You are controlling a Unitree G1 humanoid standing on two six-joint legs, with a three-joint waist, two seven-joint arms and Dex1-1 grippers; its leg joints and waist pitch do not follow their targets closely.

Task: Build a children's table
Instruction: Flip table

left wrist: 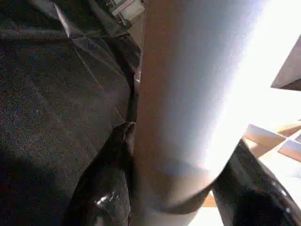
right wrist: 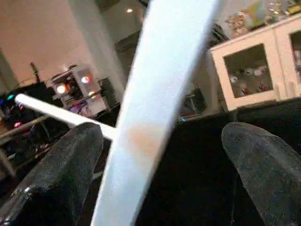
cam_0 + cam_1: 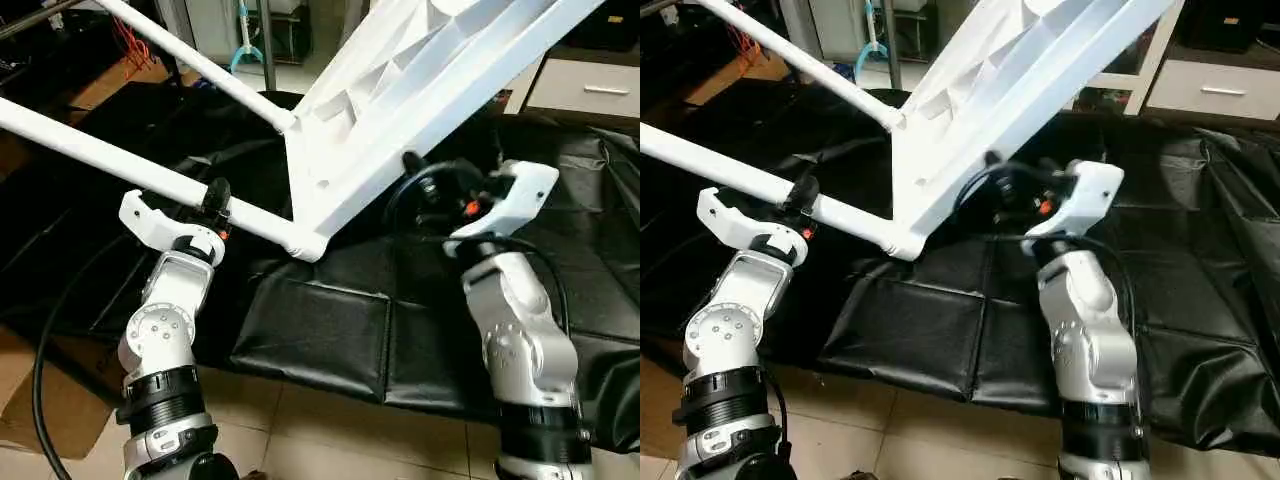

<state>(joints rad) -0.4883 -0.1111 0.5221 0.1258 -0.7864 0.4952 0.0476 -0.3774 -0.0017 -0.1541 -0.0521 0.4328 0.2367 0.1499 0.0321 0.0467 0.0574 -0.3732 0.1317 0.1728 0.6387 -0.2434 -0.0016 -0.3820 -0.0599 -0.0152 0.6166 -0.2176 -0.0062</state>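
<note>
While top tilted: table top (image 3: 420, 90) rested on black mat (image 3: 330, 330).
Left gripper (image 3: 215, 200): clamped around leg (image 3: 110, 160).
Right gripper (image 2: 155, 155): fingers wide, straddling top's edge.
Behind: white cabinet (image 2: 254, 66).

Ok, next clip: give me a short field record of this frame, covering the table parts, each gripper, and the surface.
table top: tilted up on edge, ribbed underside showing
near leg: screwed into the lower corner socket
far leg: attached at the upper corner
left gripper: fingers either side of the near leg
right gripper: open, table edge between the fingers
surface: black mat on a work table
</note>
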